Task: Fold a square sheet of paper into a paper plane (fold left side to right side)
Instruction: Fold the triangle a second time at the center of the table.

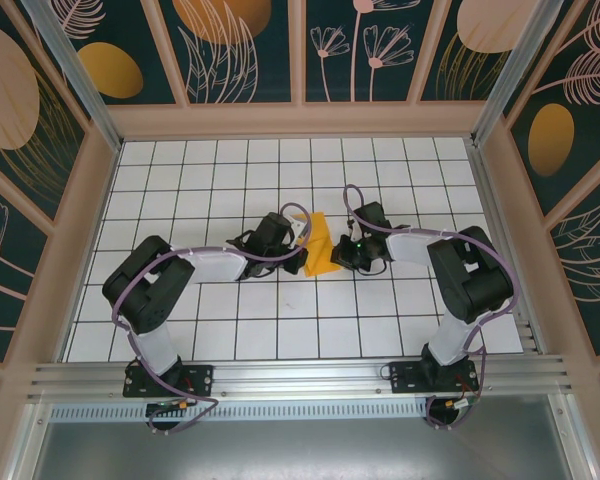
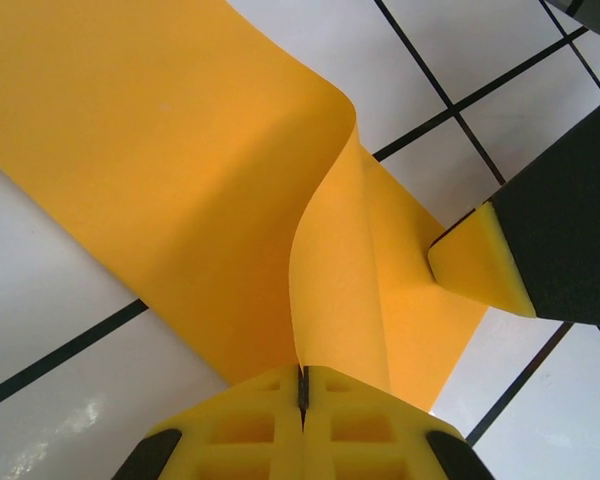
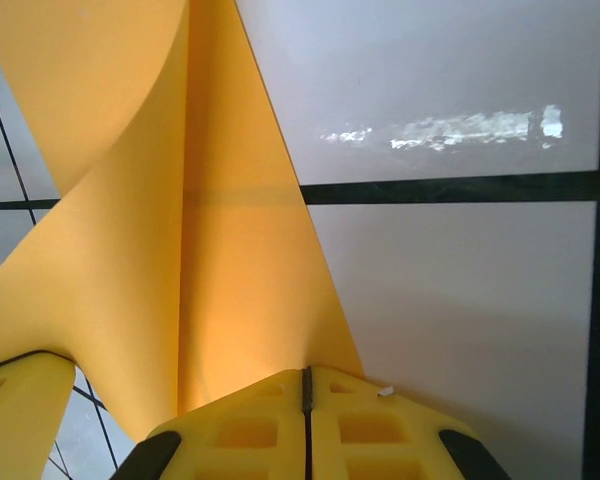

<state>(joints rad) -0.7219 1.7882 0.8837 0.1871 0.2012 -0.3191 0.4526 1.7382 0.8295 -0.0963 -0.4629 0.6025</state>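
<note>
The square sheet of paper is bright orange and lies on the tiles mid-table, its left part lifted and bent over into a narrow curved fold; it does not have the shape of a paper plane. My left gripper is at its left side and my right gripper at its right. In the left wrist view the sheet curls up and its edge runs into my shut left gripper; a right fingertip presses its far side. In the right wrist view the sheet narrows into my shut right gripper, with a left fingertip beside it.
The white tiled floor lies all round the paper. Beige-framed painted walls close the back and both sides. An aluminium rail with both arm bases runs along the near edge.
</note>
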